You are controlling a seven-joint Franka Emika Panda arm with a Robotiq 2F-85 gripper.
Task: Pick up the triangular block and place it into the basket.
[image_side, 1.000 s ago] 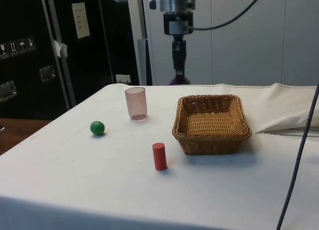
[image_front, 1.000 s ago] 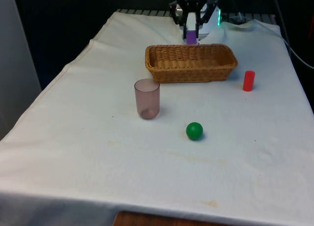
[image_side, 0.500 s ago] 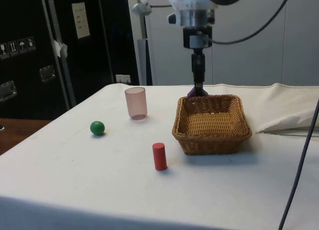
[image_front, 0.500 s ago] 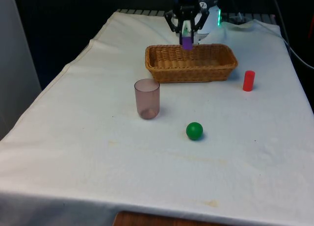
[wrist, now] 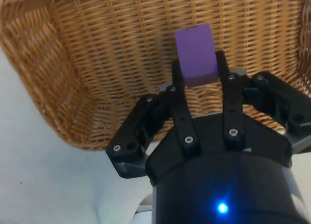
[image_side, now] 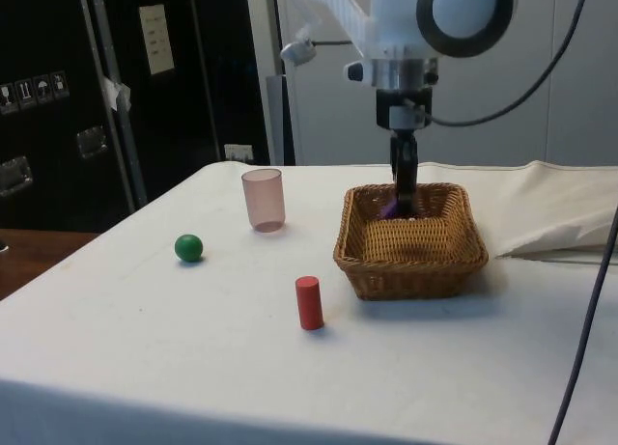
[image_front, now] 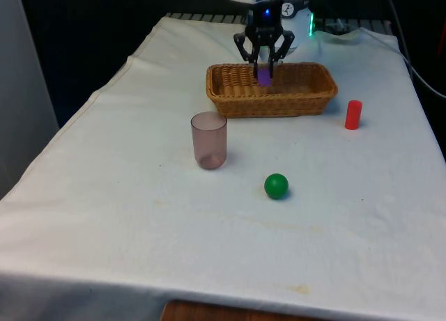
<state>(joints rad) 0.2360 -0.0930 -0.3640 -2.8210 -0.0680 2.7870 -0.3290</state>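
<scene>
Over the wicker basket [image_front: 272,90], toward its end on the front view's left, the gripper [image_front: 263,76] hangs pointing straight down, its two black fingers [wrist: 181,112] clamped on a purple block [image_front: 264,75]. The block's lower end dips below the rim of the basket, inside the woven walls; whether it touches the bottom cannot be told. In the side view the gripper [image_side: 401,202] comes down into the basket [image_side: 411,240] near the far wall, and a bit of the purple block [image_side: 389,209] shows just beside the fingers. The wrist view shows the block [wrist: 195,54] squeezed between the two fingers, with the gripper [wrist: 198,77] above the woven bottom of the basket [wrist: 97,59] and one rounded corner of the rim close by. From there the block shows a flat, roughly rectangular purple face.

On the white cloth [image_front: 139,223], a translucent pinkish cup [image_front: 209,140] stands upright in front of the basket's end on the front view's left, apart from it. A green ball [image_front: 277,186] lies nearer the camera than the cup, well apart from the basket. A red cylinder [image_front: 353,115] stands upright just beyond the basket's end on the front view's right, near it but not touching.
</scene>
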